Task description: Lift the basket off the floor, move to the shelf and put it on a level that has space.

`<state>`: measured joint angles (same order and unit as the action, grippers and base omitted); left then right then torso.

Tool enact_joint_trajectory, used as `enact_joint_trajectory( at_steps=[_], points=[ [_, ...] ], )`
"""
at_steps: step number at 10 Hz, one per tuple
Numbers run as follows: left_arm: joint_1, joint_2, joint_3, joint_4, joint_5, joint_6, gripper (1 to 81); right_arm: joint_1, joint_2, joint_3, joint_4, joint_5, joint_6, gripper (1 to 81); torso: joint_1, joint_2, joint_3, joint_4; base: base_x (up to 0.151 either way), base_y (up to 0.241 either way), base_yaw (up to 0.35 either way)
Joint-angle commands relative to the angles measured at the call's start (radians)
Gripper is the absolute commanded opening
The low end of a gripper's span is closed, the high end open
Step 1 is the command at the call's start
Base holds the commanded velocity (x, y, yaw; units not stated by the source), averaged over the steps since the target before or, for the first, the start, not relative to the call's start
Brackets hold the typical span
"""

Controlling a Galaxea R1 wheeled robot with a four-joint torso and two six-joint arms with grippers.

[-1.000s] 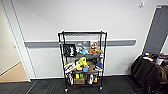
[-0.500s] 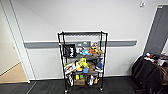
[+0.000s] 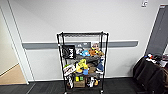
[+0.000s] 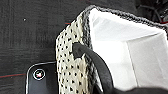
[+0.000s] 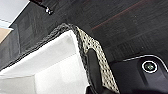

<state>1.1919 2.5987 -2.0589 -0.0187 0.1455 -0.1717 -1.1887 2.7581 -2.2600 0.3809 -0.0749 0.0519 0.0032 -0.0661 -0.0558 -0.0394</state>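
From my head camera I see the shelf (image 3: 83, 61). It is a tall black wire rack, and it stands right against the pale wall (image 3: 82, 17). A gray band (image 3: 40, 45) runs along the wall behind the shelf. The level (image 3: 82, 34) at the very top of the shelf is a flat wire grid with nothing on it. The tiers under that level are full of bright toys (image 3: 87, 52) and small boxes (image 3: 79, 83). A black bag (image 3: 69, 51) stands at the left end of the tier just under the top level. Beside the shelf, well apart from it, something dark is draped in a heap (image 3: 150, 73) near a gray door (image 3: 160, 32). The floor under the shelf is dark carpet (image 3: 45, 88).

In my left wrist camera the basket (image 4: 72, 65) is very close. It is cream with dark dots, it has a dark rim, and it is white inside. A black loop handle (image 4: 96, 62) comes up from its side. The dark carpet is past the basket.

In my right wrist camera I see the basket (image 5: 100, 57) again, with its other black handle (image 5: 93, 67). One small wheel (image 5: 48, 10) shows far beyond the basket.

My left hand and my right hand are each clamped on a handle.
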Motion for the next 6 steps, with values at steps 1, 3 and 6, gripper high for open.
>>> enact_joint_trajectory(
  at_steps=[1, 3, 6],
  points=[
    [-0.105, -0.015, 0.011, 0.013, 0.039, 0.014, 1.0, 0.103, -0.007, -0.004, 0.000, -0.040, 0.000, 1.0, 0.000, 0.000, 0.000, 0.000, 0.107, 0.000, 0.000],
    [-0.105, -0.011, 0.011, 0.013, 0.039, 0.014, 1.0, 0.099, -0.013, -0.010, 0.001, -0.042, 0.002, 1.0, 0.000, 0.000, 0.000, 0.000, 0.114, -0.063, 0.000],
    [-0.105, -0.003, -0.004, 0.014, 0.040, 0.014, 1.0, 0.097, -0.015, -0.015, 0.001, -0.042, 0.000, 1.0, 0.000, 0.000, 0.000, 0.000, 0.114, -0.064, 0.000]
  ],
)
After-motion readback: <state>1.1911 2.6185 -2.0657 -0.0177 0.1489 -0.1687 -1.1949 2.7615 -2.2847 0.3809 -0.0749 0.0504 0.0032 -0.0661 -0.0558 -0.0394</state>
